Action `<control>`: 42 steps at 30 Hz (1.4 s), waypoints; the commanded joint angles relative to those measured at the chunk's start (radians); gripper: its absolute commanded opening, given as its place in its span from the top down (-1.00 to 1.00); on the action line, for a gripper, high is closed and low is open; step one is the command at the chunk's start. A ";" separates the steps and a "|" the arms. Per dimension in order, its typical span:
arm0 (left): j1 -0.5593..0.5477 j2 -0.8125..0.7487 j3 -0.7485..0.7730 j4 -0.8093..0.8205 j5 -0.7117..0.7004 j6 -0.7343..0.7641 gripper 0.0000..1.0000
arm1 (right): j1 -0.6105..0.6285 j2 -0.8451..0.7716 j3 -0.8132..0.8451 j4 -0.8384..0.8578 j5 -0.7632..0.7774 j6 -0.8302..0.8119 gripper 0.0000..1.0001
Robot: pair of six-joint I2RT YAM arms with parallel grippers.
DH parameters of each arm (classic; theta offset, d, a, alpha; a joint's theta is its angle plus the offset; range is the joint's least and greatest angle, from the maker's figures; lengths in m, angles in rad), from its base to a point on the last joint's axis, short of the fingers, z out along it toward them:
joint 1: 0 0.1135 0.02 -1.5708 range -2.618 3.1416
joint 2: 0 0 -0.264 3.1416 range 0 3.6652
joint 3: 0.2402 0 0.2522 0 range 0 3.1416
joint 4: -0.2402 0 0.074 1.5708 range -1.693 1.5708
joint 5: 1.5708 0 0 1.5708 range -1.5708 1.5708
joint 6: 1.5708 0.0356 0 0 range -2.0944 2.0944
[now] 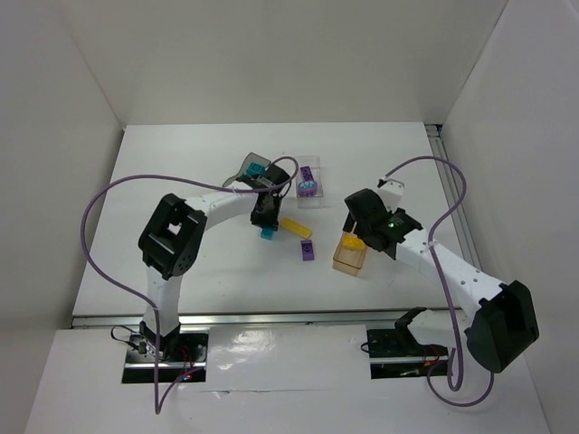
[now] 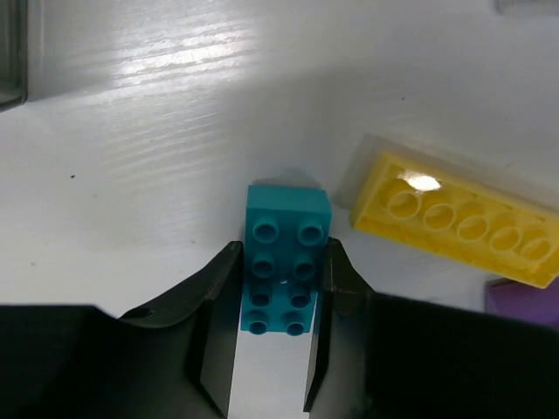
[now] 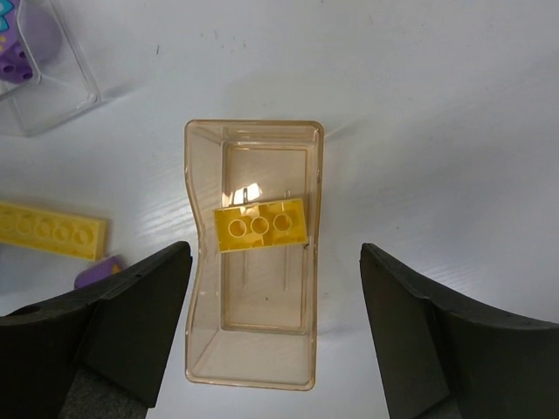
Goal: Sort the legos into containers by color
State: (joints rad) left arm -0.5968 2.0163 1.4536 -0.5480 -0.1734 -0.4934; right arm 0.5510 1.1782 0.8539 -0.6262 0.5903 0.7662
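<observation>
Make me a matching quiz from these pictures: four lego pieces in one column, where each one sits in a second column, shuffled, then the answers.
Pieces
1. teal brick
2. long yellow brick
3. short yellow brick
4. purple patterned piece

Places
A. inside the tan tray
B. held by the left gripper
C. inside the clear tray
D. flat on the table, in no tray

Pairs: 1-B, 2-D, 3-A, 4-C
</observation>
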 commanded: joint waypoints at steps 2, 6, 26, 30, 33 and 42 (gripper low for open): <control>-0.001 -0.025 0.083 -0.101 -0.063 0.035 0.50 | -0.006 -0.029 0.063 0.017 -0.093 -0.096 -0.70; 0.058 -0.086 0.188 -0.190 -0.087 0.059 0.50 | 0.029 0.009 0.099 0.104 -0.196 -0.224 -0.70; 0.287 0.191 0.619 -0.299 -0.077 0.128 0.10 | 0.190 0.552 0.430 0.215 -0.389 -0.630 -0.82; 0.287 0.191 0.610 -0.299 -0.063 0.139 -0.58 | 0.190 0.627 0.467 0.215 -0.445 -0.695 -0.91; 0.287 0.153 0.600 -0.299 -0.063 0.148 -0.76 | 0.190 0.684 0.499 0.206 -0.469 -0.754 -0.91; 0.298 -0.046 0.561 -0.308 -0.100 0.139 -0.76 | 0.133 0.784 0.514 0.267 -0.512 -0.749 -0.70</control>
State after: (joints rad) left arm -0.3088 2.1010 2.0167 -0.8478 -0.2485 -0.3656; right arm 0.7200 1.9491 1.3354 -0.4191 0.0929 0.0280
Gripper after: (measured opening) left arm 0.882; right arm 0.858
